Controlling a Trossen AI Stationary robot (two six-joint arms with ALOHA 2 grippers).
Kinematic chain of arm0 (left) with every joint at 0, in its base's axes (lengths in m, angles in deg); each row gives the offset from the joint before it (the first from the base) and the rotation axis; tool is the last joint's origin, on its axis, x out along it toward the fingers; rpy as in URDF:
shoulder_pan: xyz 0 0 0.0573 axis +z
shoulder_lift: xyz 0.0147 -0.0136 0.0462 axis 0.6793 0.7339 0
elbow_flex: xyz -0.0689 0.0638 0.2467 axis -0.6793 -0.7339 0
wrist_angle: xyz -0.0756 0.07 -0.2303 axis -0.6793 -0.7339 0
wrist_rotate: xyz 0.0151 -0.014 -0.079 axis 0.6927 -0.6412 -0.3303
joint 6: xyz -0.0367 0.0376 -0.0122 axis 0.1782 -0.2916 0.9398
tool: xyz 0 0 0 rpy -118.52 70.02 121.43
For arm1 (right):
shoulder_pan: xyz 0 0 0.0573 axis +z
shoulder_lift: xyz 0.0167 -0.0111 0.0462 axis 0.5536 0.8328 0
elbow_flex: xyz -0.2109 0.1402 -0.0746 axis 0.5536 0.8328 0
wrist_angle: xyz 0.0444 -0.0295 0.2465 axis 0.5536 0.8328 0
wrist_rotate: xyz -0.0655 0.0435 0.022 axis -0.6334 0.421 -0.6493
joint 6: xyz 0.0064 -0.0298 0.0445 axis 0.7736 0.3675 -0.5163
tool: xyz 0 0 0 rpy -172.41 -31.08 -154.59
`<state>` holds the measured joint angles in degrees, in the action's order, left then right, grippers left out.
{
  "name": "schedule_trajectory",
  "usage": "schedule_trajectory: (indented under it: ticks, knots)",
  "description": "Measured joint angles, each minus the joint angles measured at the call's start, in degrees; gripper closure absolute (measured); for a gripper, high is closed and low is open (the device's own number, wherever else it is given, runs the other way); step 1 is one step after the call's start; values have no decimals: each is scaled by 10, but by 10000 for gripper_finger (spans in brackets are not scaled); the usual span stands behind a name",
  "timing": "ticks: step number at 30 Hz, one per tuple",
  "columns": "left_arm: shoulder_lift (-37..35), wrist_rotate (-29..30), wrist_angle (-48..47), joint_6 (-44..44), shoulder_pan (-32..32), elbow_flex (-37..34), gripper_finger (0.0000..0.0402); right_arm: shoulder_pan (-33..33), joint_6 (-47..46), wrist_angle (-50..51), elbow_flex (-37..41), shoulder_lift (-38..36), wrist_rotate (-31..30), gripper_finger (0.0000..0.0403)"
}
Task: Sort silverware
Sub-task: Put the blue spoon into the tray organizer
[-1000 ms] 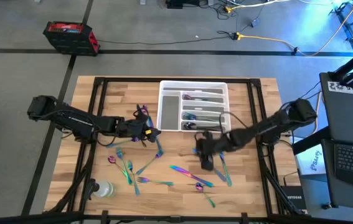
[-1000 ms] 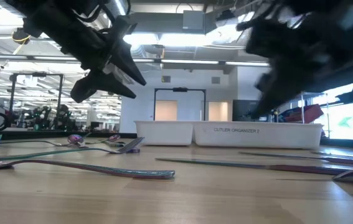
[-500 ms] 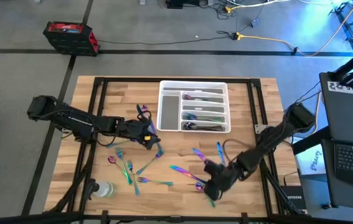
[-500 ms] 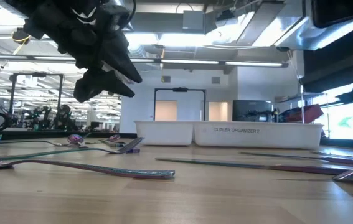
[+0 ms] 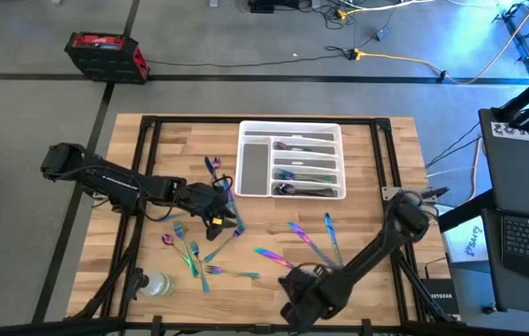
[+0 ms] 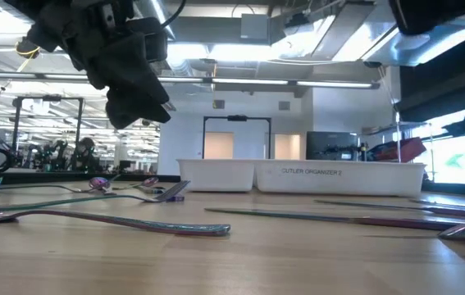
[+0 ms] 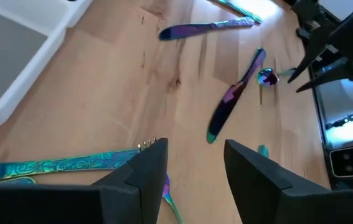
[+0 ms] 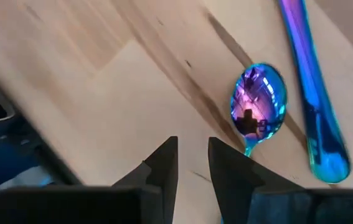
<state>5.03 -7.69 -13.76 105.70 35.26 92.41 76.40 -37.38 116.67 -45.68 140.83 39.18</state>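
Iridescent silverware lies scattered on the wooden table: forks (image 5: 189, 250), knives (image 5: 273, 256) and a small spoon (image 5: 166, 240). More pieces lie flat in the white tray (image 5: 290, 159). My left gripper (image 5: 223, 213) hovers open above the table near the tray's near left corner. In its wrist view the left gripper (image 7: 195, 158) stands over bare wood, with a fork (image 7: 70, 165) beside one finger and a knife (image 7: 233, 99) ahead. My right gripper (image 5: 297, 294) is low near the table's near edge. In its wrist view the right gripper (image 8: 192, 163) shows a narrow gap, beside a spoon (image 8: 257, 111) and a knife (image 8: 313, 93).
A clear plastic bottle (image 5: 155, 283) lies at the near left corner. The dark table frame (image 5: 147, 140) runs along both sides. Bare wood shows between the tray and the scattered pieces. In the low view a long fork (image 6: 117, 220) lies close in front.
My right arm has swung from the tray's near side toward the table's near edge and come down low there. My left gripper has shifted a little toward the near edge and turned about. No silverware has moved.
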Motion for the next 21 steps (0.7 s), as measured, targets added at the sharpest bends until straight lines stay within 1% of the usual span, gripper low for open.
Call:
schedule_trajectory:
  ticks: [3,7,11,14,17,21]
  knots:
    - [0,-4,0,-13,0,0,256,0,-21,29,-27,23,7,331]
    - [0,-26,-1,-26,0,0,256,0,-44,39,-50,23,2,331]
    - [0,-31,-7,-34,0,0,256,0,-61,125,-106,23,19,331]
    - [0,-32,-13,-48,0,0,256,-4,-82,180,-125,22,57,331]
    - [-1,-42,-11,-52,0,0,256,-11,-90,165,-121,22,89,331]
    - [-1,-48,-11,-54,0,0,256,-15,-102,143,-99,22,84,331]
